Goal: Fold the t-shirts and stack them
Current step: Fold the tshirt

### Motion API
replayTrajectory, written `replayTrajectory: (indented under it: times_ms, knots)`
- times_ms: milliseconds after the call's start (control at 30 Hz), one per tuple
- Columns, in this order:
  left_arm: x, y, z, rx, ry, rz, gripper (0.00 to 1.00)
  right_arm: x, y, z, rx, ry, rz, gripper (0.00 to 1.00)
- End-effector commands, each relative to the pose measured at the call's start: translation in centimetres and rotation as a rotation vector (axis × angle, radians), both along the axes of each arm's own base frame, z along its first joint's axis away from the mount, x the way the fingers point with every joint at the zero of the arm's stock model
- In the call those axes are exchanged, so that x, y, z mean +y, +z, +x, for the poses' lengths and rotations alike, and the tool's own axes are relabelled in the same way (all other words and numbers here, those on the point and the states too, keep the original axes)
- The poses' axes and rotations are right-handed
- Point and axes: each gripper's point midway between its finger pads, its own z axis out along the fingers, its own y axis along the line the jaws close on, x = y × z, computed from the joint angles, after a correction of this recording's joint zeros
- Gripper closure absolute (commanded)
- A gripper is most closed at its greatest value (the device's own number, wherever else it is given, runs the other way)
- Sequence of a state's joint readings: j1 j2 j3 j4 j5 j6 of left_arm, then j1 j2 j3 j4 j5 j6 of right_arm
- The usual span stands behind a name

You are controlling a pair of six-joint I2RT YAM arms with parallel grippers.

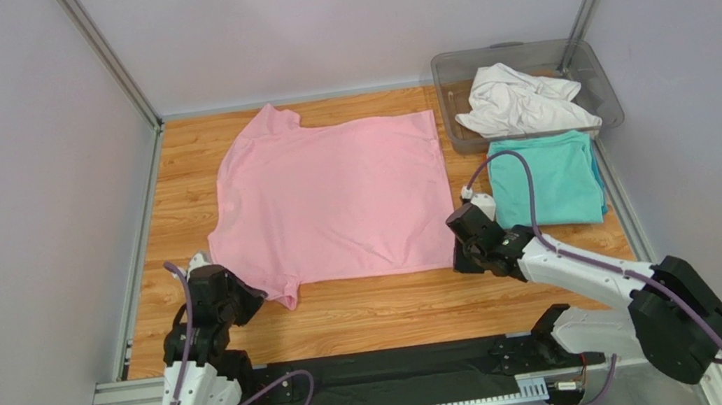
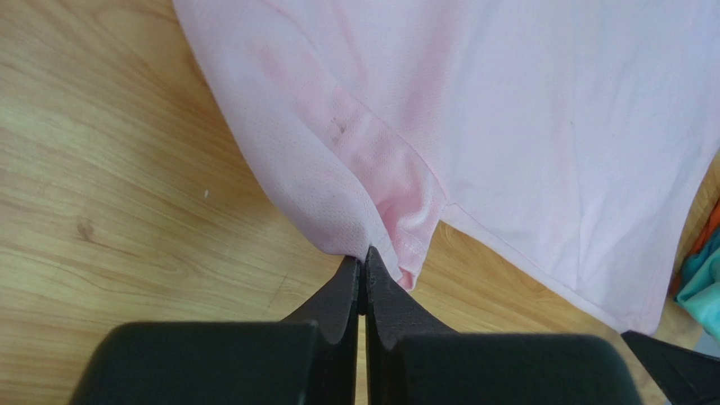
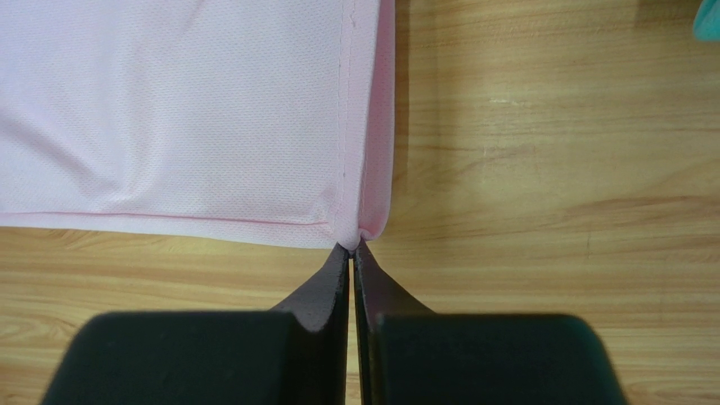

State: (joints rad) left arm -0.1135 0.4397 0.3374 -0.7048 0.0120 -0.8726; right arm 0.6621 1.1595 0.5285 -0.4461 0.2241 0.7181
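The light pink t-shirt [image 1: 333, 201] lies spread flat on the wooden table, neck to the left. My left gripper [image 1: 260, 299] is shut on its near sleeve edge; in the left wrist view the gripper [image 2: 365, 257] pinches the pink t-shirt [image 2: 507, 118] at the sleeve hem. My right gripper [image 1: 458, 258] is shut on the near hem corner; in the right wrist view the gripper [image 3: 352, 246] pinches the pink t-shirt [image 3: 169, 110] at that corner. The folded teal t-shirt [image 1: 546, 180] lies at the right. The crumpled white t-shirt [image 1: 521, 101] sits in the bin.
A clear grey plastic bin [image 1: 606, 78] stands at the back right corner. Grey walls and metal rails close in the wooden table [image 1: 381, 311] on three sides. A purple cable loops over the teal shirt from the right arm.
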Motion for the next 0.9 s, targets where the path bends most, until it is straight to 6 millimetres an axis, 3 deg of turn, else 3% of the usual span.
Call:
replayTrajectory:
  times_ms: [0, 167, 400, 533, 600, 800, 867]
  knots:
    - [-0.8, -0.3, -1.5, 0.069, 0.022, -0.068, 1.0, -0.1, 0.8, -1.8, 0.014, 0.021, 0.024, 1.0]
    - [-0.6, 0.1, -1.8, 0.075, 0.048, -0.071, 1.0, 0.2, 2.0, -2.6, -0.014, 0.044, 0.075, 1.0]
    - [0.7, 3.1, -0.2, -0.013, 0.102, -0.022, 1.0, 0.6, 5.2, -0.2, -0.114, 0.049, 0.06, 1.0]
    - [0.9, 5.3, 1.7, -0.073, 0.101, -0.001, 1.0, 0.7, 6.6, 1.6, -0.146, 0.027, 0.029, 1.0]
    - [0.6, 5.2, 2.5, -0.051, 0.088, -0.001, 1.0, 0.9, 7.4, 2.7, -0.162, 0.013, 0.023, 1.0]
    - [0.6, 7.0, 6.4, -0.069, 0.092, 0.028, 1.0, 0.3, 8.9, 5.6, -0.19, -0.037, -0.006, 1.0]
    - [0.6, 8.4, 7.9, -0.11, 0.091, 0.037, 1.0, 0.1, 9.7, 6.8, -0.199, -0.05, -0.008, 1.0]
